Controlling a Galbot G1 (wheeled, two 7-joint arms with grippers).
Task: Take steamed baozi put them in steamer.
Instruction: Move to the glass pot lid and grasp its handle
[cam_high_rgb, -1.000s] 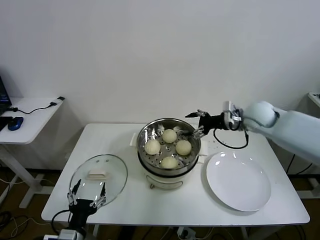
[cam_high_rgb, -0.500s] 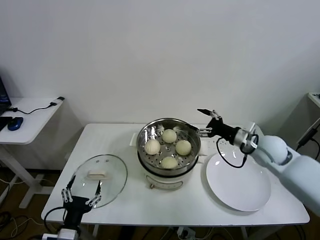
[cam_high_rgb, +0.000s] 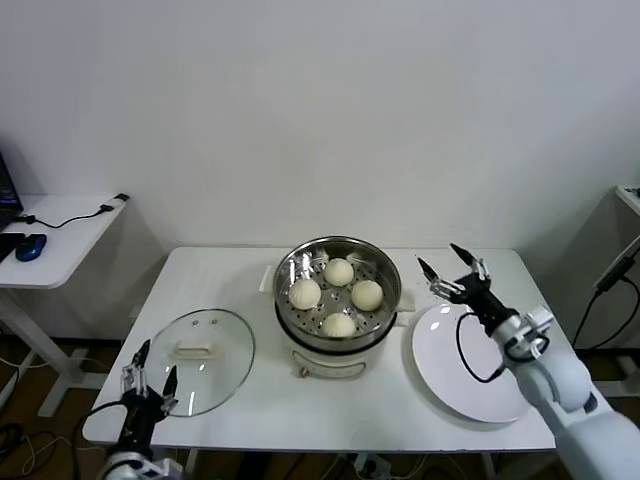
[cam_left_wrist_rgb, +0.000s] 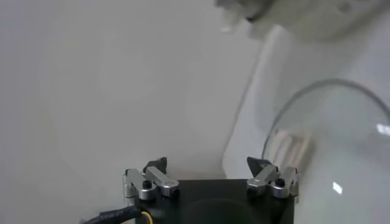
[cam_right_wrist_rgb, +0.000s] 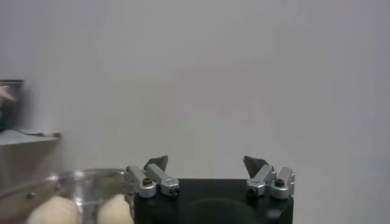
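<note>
Several cream-white baozi (cam_high_rgb: 339, 271) lie in the shiny steel steamer (cam_high_rgb: 290, 262) on its white pot base at the table's middle. In the right wrist view two baozi (cam_right_wrist_rgb: 55, 212) show low down inside the steamer rim (cam_right_wrist_rgb: 61, 178). My right gripper (cam_high_rgb: 450, 262) hovers to the right of the steamer, over the far edge of the white plate (cam_high_rgb: 478, 365). It is open and empty, as the right wrist view also shows (cam_right_wrist_rgb: 206, 161). My left gripper (cam_high_rgb: 155, 362) is low at the table's front left, by the glass lid (cam_high_rgb: 200, 345), open and empty (cam_left_wrist_rgb: 207, 163).
The glass lid (cam_left_wrist_rgb: 341, 140) with its white handle (cam_high_rgb: 193, 350) lies flat left of the steamer. The plate is bare. A small white side table (cam_high_rgb: 60, 235) with a mouse and cables stands at far left. A white wall is close behind.
My right arm has drawn back from the steamer rim, moving right to the plate's far edge. The left gripper has shifted leftward by the lid. Both stayed open.
</note>
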